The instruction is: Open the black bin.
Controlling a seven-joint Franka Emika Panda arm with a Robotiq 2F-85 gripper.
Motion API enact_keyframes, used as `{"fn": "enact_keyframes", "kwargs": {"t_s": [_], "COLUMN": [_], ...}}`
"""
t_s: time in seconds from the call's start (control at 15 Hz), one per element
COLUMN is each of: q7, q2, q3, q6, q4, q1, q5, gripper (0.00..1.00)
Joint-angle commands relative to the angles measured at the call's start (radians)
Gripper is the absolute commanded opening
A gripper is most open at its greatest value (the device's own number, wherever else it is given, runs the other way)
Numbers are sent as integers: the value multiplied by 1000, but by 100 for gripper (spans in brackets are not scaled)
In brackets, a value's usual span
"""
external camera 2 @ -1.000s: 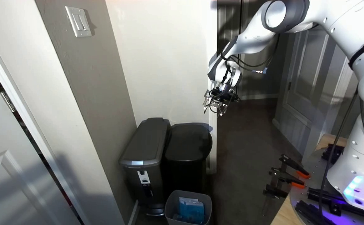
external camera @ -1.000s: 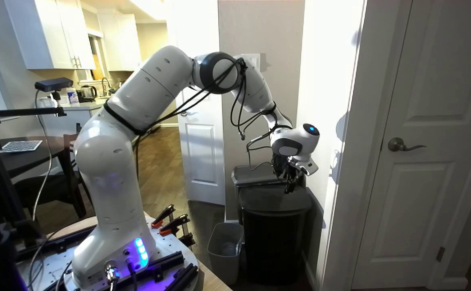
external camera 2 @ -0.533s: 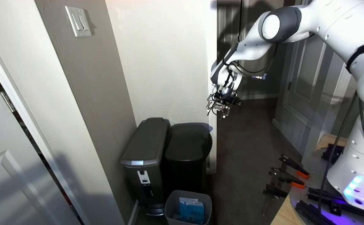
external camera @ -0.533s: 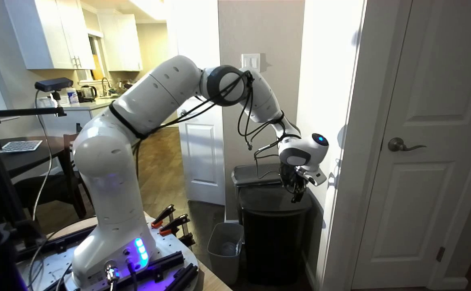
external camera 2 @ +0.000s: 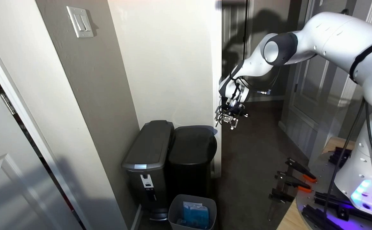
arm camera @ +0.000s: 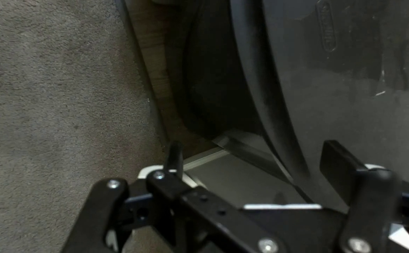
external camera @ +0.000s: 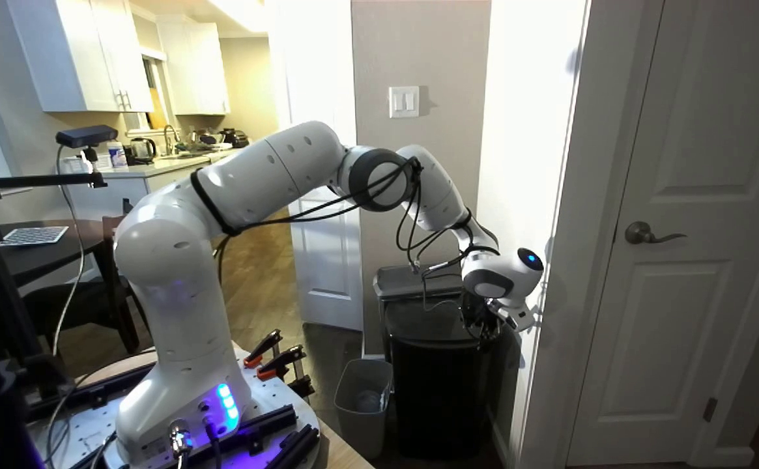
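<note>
The black bin (external camera: 441,397) stands upright with its lid shut in both exterior views, against the wall (external camera 2: 192,143). In the wrist view its glossy dark lid (arm camera: 351,80) and rounded rim fill the right side. My gripper (arm camera: 256,158) is open and empty, its two fingers wide apart. One finger is over the lid side and the other is beyond the rim, over the gap and floor. In the exterior views the gripper (external camera: 483,335) (external camera 2: 225,125) hangs by the bin's edge nearest the door frame, seemingly above lid height. I cannot tell whether it touches the bin.
A grey step bin (external camera 2: 149,147) stands right beside the black bin. A small open grey basket (external camera 2: 174,210) with a blue packet is in front. The white wall (external camera 2: 170,64) and door frame (external camera 2: 217,95) are close to my wrist. Clamps (external camera: 281,358) sit on the base table's edge.
My arm has lowered, and the gripper has moved down and towards the door frame side of the black bin. The bins have not moved, and the lid stays shut.
</note>
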Motion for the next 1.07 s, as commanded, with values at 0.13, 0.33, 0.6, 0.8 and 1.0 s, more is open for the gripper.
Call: {"fn": "enact_keyframes", "kwargs": {"t_s": [0.13,0.33,0.6,0.8,1.0], "q7": [4,-24,-77,-142,-236], "q2": [147,214,291,325,317], "q3": [52,106,194,257,270], "q6": [-37,-37,-16,3,2], "q4": [163,232,293,310,282], "q1": [-53,-94,-151,-182,-189], "q5": [20,42,94,134,220], "gripper": [100,100,100,100,100]}}
